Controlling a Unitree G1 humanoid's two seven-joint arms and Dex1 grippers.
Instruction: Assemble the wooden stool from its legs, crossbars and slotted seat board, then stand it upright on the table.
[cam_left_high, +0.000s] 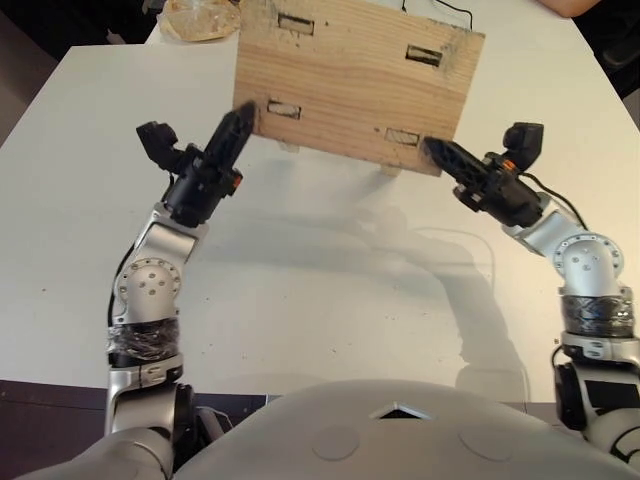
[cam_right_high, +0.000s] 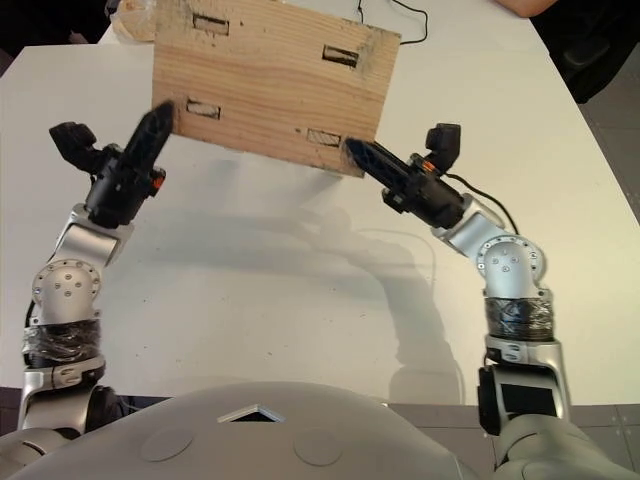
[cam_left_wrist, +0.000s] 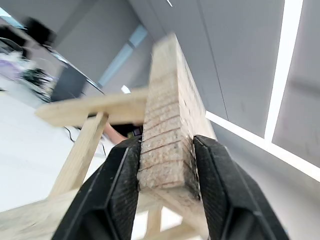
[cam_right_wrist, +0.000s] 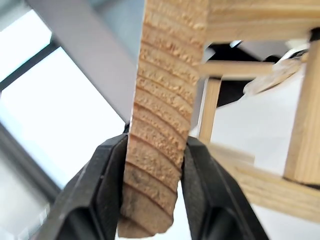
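Observation:
The slotted seat board (cam_left_high: 355, 80) is held above the white table (cam_left_high: 300, 280), tilted, with several rectangular slots on its top face. Legs and crossbars (cam_left_wrist: 80, 150) are attached under it, and leg ends (cam_left_high: 390, 168) peek out below its near edge. My left gripper (cam_left_high: 240, 118) is shut on the board's near left corner, its pads (cam_left_wrist: 120, 185) pressing the board's edge (cam_left_wrist: 167, 150). My right gripper (cam_left_high: 440, 152) is shut on the near right corner, with the board's end grain (cam_right_wrist: 155, 150) between its fingers (cam_right_wrist: 102, 190).
A crumpled clear plastic bag (cam_left_high: 200, 18) lies at the table's far edge behind the board. A black cable (cam_left_high: 455, 12) runs across the far right of the table. The near half of the table is bare white surface.

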